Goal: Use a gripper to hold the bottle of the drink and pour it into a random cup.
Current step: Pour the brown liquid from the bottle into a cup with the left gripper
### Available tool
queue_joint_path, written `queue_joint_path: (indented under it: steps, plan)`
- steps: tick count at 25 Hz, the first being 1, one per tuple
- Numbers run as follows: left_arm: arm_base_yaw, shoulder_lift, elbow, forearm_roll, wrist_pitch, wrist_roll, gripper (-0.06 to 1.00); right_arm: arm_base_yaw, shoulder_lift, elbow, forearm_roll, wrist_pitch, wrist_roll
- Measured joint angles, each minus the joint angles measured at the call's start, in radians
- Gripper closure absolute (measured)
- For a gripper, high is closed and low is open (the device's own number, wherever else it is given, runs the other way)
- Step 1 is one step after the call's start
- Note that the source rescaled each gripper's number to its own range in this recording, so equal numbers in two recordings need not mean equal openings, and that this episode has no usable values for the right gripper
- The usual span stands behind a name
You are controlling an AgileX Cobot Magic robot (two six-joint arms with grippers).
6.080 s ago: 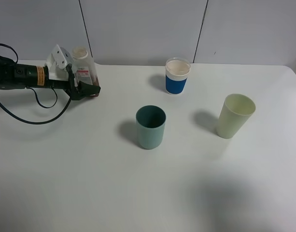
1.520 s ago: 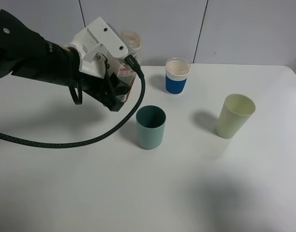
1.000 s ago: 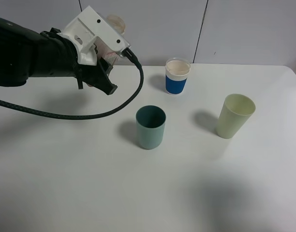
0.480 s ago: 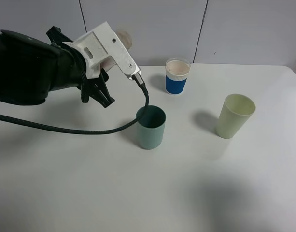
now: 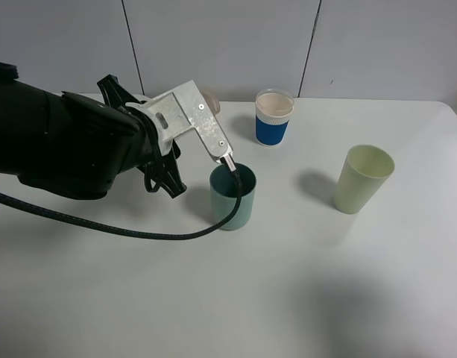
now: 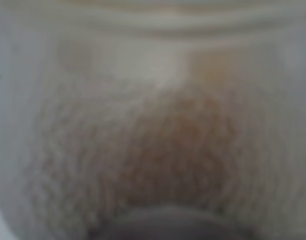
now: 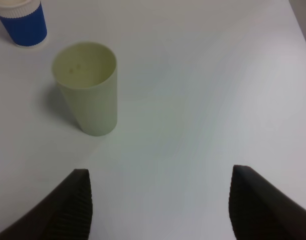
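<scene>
Plastic bottle [image 6: 153, 125] clamped beside teal cup [image 5: 244, 205]

On the desk [image 5: 101, 298], the cup [image 5: 232, 201] stands near the middle. The banded cup [image 5: 274, 119] is behind it, near the rear edge. The tall cup [image 5: 362, 179] is well to its right. The left gripper [image 5: 157, 142], with the bottle [image 6: 153, 125] in it, hangs just left of the cup.

- My left arm [image 5: 64, 145] reaches in from the left, wrist rolled over, left gripper [image 5: 162, 160] clamped on the bottle [image 6: 153, 125].
- My right gripper [image 7: 160, 210] hangs with fingers [image 7: 75, 205] spread wide.
</scene>
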Motion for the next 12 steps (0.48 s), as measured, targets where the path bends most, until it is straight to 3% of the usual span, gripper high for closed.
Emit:
queue_joint_path:
  steps: [12]
  plan:
    - [-0.041,0.065,0.000,0.001,-0.060,0.001,0.93,0.000,0.000,0.000,-0.016,0.000,0.018]
